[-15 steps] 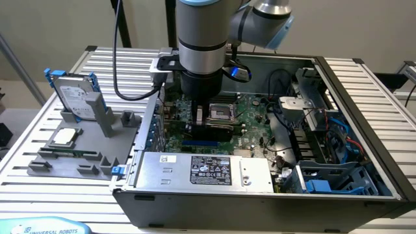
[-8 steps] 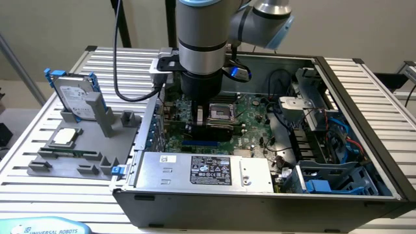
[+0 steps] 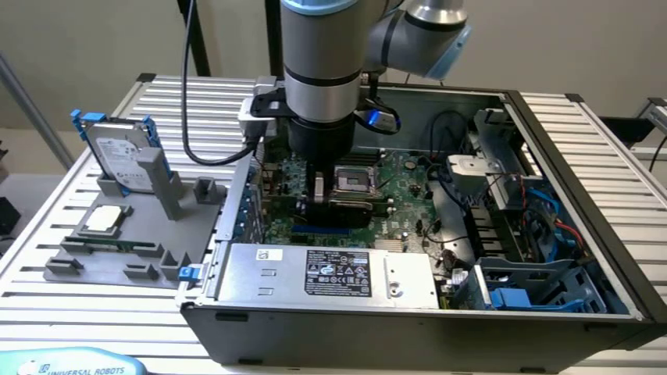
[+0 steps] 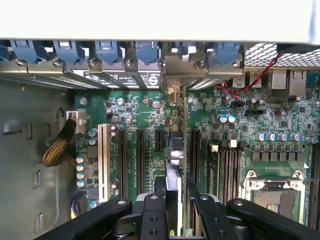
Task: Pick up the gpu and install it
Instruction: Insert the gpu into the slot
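Your gripper (image 4: 175,210) jaws grip the thin green-board gpu card (image 4: 176,150) edge-on above the green motherboard (image 4: 210,135); apparently over a slot. Any misalignment could jam its silver bracket.

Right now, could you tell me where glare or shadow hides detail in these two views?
Exterior view: the black computer case is evenly lit, though the grey arm shades the green motherboard beneath it. Wrist view: a washed-out white band runs above the blue slot clips; the thin green gpu card stays sharp.
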Robot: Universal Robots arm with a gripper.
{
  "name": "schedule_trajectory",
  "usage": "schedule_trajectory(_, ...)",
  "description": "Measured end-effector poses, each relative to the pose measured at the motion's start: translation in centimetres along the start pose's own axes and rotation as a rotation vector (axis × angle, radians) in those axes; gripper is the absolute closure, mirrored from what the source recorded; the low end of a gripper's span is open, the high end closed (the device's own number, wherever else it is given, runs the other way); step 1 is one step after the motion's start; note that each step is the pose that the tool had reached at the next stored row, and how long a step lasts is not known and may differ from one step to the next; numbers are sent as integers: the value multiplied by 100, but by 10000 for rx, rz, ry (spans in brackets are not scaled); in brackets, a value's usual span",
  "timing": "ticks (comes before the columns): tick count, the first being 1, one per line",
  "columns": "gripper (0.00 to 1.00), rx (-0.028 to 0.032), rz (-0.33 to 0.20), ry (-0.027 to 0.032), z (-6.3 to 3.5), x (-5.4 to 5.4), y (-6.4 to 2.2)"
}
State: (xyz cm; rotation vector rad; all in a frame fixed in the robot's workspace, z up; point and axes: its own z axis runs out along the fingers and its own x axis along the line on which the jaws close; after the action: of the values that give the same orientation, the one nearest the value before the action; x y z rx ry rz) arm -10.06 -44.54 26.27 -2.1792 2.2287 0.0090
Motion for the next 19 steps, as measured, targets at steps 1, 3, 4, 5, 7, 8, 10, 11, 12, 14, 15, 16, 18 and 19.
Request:
schedule_trajectory(1,74,0,0,1,2,0,4)
schedule_trajectory(3,74,0,-2,-1,8,0,5)
schedule_trajectory(4,74,0,-2,-2,13,0,5)
schedule_trajectory(5,74,-1,-1,-1,20,1,6)
schedule_trajectory(7,74,-2,0,-1,32,1,7)
schedule_trajectory(8,74,-2,1,0,38,1,7)
schedule_trajectory(10,74,-4,2,-1,52,1,7)
schedule_trajectory(11,74,-5,3,-1,59,1,7)
schedule_trajectory(12,74,-6,3,0,65,1,7)
schedule_trajectory(14,74,-9,4,0,77,2,8)
schedule_trajectory(15,74,-9,5,0,83,2,7)
schedule_trajectory(16,74,-9,5,-1,88,2,7)
schedule_trajectory(18,74,-11,7,1,98,2,8)
schedule_trajectory(19,74,-13,7,2,102,3,8)
